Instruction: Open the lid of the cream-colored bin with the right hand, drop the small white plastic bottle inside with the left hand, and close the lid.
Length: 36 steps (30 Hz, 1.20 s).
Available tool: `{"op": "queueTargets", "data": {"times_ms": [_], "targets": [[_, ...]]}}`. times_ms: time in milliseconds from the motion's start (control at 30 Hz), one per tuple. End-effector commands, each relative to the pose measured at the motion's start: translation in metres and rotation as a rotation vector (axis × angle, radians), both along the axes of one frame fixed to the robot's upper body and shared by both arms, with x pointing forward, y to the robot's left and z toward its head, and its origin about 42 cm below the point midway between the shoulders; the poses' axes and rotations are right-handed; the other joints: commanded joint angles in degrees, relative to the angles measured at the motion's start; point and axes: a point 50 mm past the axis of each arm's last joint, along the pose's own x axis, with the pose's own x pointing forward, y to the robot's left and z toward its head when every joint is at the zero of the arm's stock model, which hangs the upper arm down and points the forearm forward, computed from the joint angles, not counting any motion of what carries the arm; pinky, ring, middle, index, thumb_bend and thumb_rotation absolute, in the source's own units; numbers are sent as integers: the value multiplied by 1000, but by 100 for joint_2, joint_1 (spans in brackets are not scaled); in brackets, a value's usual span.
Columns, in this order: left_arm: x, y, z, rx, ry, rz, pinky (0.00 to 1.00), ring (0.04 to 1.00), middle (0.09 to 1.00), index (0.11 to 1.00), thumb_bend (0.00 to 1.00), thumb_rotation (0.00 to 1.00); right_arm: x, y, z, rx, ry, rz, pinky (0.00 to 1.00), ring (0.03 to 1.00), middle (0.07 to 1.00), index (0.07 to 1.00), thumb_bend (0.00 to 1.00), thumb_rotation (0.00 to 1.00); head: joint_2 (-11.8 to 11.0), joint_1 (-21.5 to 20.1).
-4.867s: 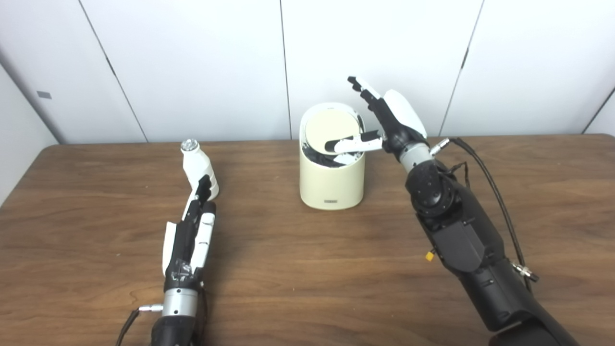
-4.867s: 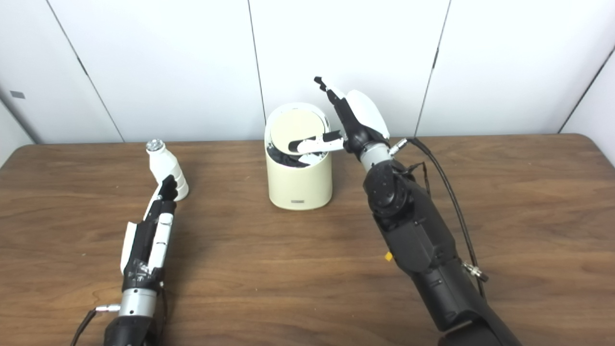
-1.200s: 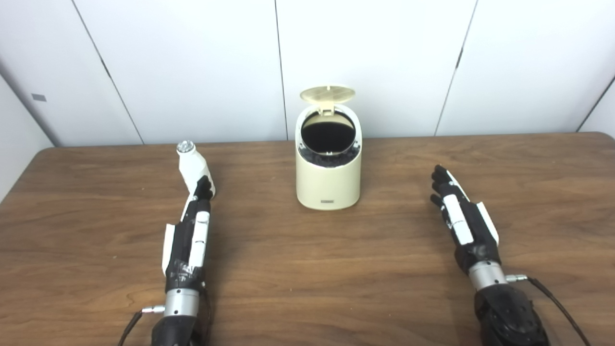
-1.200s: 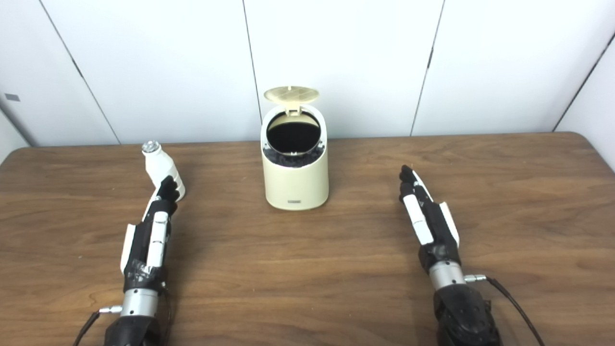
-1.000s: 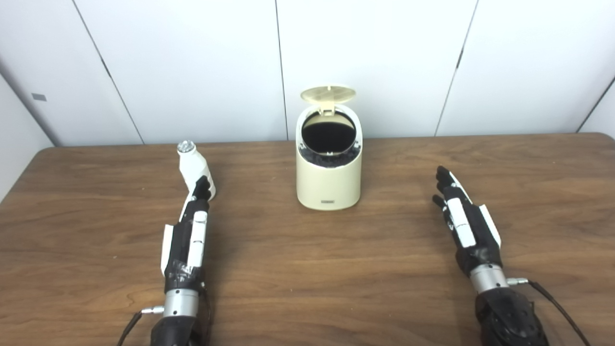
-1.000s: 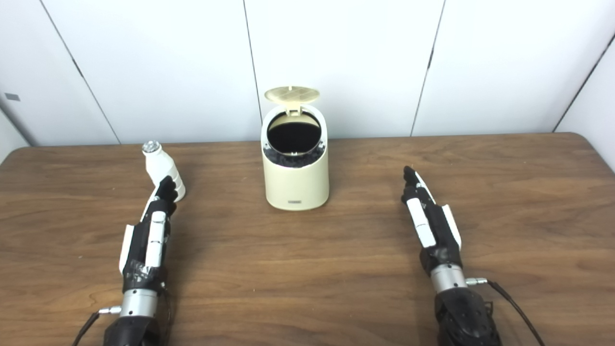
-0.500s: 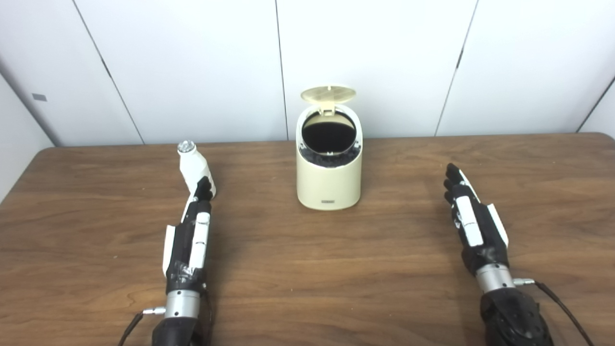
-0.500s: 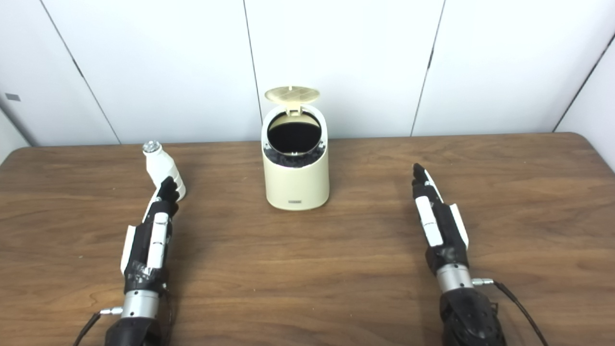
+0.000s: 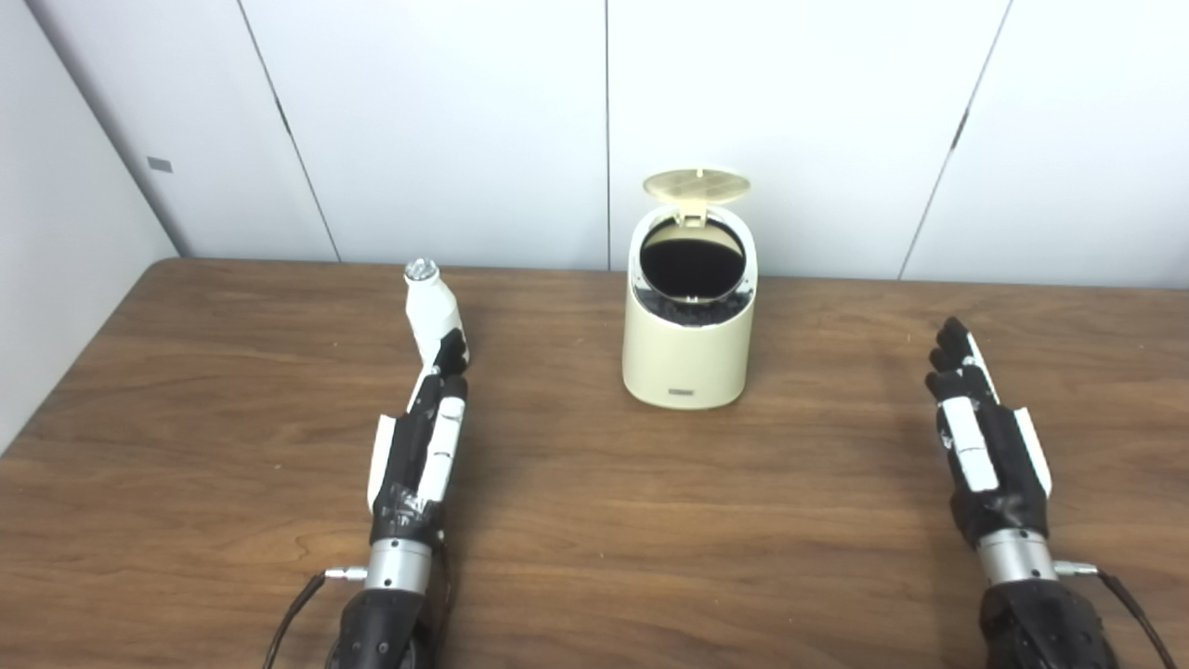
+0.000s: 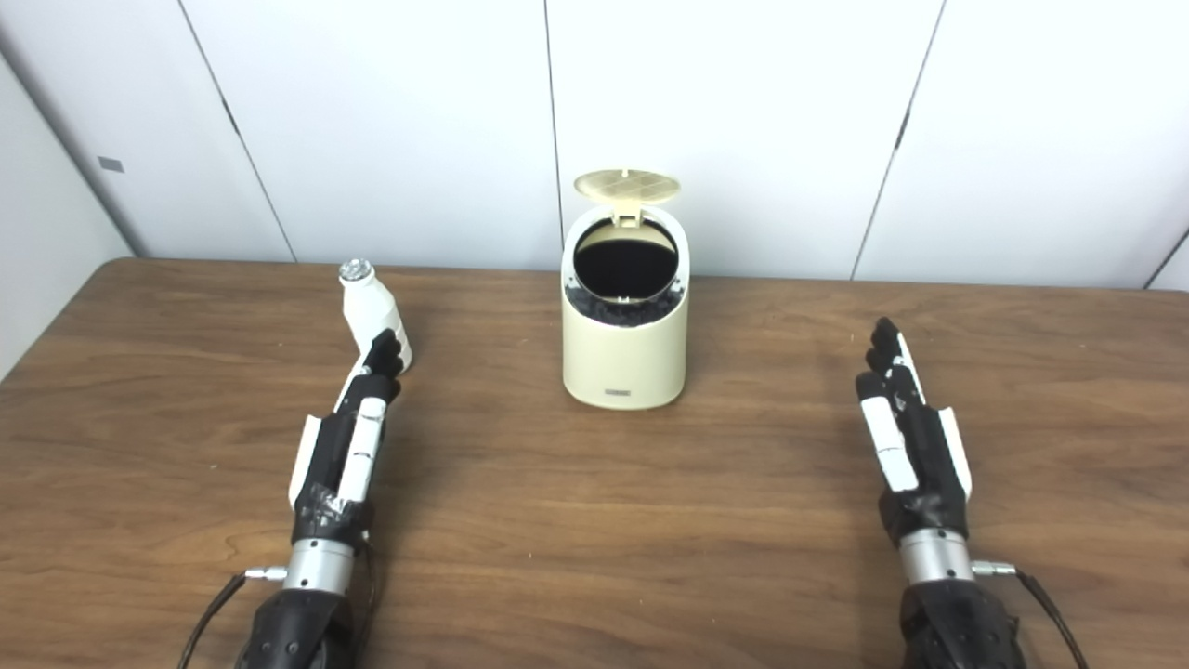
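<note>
The cream-colored bin (image 9: 685,358) stands at the table's far middle. Its round lid (image 9: 697,185) is tipped up and back, showing a dark inside. The small white plastic bottle (image 9: 432,308) with a silver cap stands upright to the bin's left. My left hand (image 9: 424,436) is held open above the table, fingers straight, their tips right in front of the bottle. Whether they touch it I cannot tell. My right hand (image 9: 980,439) is held open above the table, well right of the bin, holding nothing.
The brown wooden table (image 9: 594,520) runs across the whole view, with its left edge visible near a grey wall. White wall panels (image 9: 464,121) stand close behind the bin. Cables (image 9: 297,613) trail from both wrists near the bottom edge.
The camera has swung left, so everything sits further right in the picture. Since 4.9 s ago the lid has gone fully up and my right hand has drawn back from the bin. The left hand stayed put.
</note>
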Motion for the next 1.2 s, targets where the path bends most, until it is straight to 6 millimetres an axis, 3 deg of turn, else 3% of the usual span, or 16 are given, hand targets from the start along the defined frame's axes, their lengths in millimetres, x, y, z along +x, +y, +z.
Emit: {"op": "queueTargets", "data": {"times_ms": [0, 67, 167, 467, 600, 800, 833, 933, 1167], "targets": [[-20, 1, -33, -2, 101, 12, 983, 971, 966, 971, 525, 881, -13, 1, -25, 0, 49, -18, 989, 982, 981, 977, 677, 837, 7, 6], [-19, 1, -34, 3, 103, 11, 985, 974, 967, 972, 525, 882, -14, 2, -26, -8, 46, -16, 987, 978, 979, 975, 684, 847, -92, 116], [-18, 1, -37, 13, 106, 10, 987, 973, 970, 973, 507, 895, -13, 2, -29, -1, 52, -13, 986, 981, 981, 973, 618, 847, -184, 184], [-17, 2, -40, 29, 111, 22, 990, 978, 974, 975, 490, 872, -11, 6, -28, 23, 47, -7, 1000, 989, 987, 980, 603, 858, -265, 193], [-15, 3, -35, 56, 102, 51, 965, 963, 952, 959, 504, 760, -10, 6, -28, 23, 45, -5, 1000, 993, 989, 980, 597, 853, -289, 162], [-15, 2, -13, 105, 61, 127, 963, 940, 923, 943, 526, 580, -11, 6, -26, -4, 40, -2, 980, 981, 980, 975, 570, 879, -260, 160], [-15, 2, -7, 121, 51, 149, 901, 901, 898, 925, 549, 483, -11, 6, -27, 0, 41, -2, 979, 981, 980, 973, 566, 871, -244, 163], [-13, 6, 7, 162, 35, 199, 820, 862, 874, 909, 600, 373, -11, 6, -27, 7, 45, -3, 979, 979, 978, 972, 577, 860, -232, 146], [-7, 21, 36, 263, 37, 248, 788, 830, 865, 895, 730, 287, -13, 8, -26, 11, 44, -5, 982, 978, 977, 970, 579, 855, -197, 107]]}}
